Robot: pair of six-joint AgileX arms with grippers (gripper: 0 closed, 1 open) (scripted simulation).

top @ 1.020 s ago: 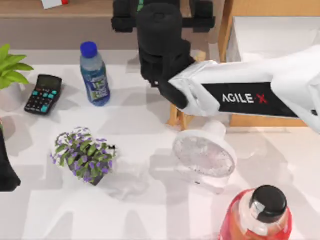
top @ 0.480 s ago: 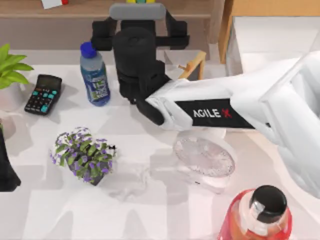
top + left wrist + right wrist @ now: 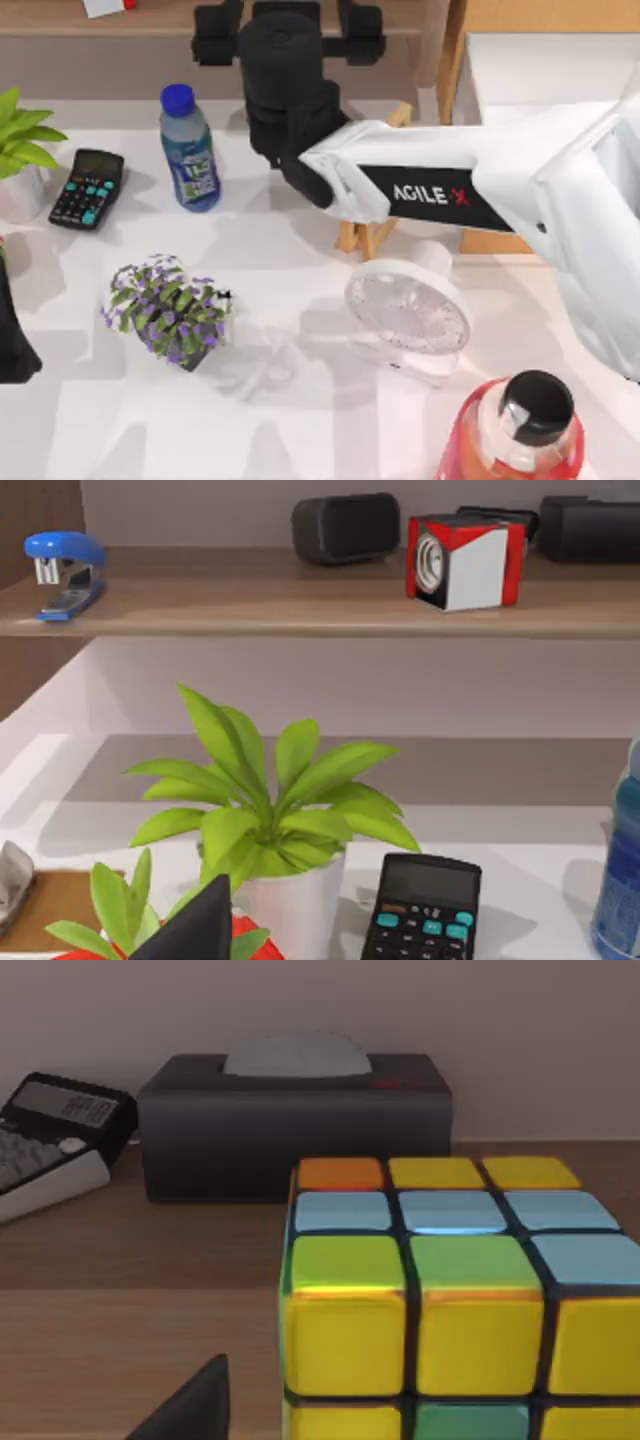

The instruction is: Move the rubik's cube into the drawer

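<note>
Rubik's cube (image 3: 450,1300) on shelf (image 3: 130,1290), dark tissue box (image 3: 290,1120) just behind, bare wood beside it

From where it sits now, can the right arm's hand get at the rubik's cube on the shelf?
Probably yes: the right hand is over the brown shelf, and its wrist view has the multicoloured rubik's cube directly ahead with nothing between; the dark tissue box sits behind it.

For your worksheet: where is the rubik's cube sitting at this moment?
In the right wrist view, the rubik's cube sits on the brown shelf, just in front of a dark tissue box.
</note>
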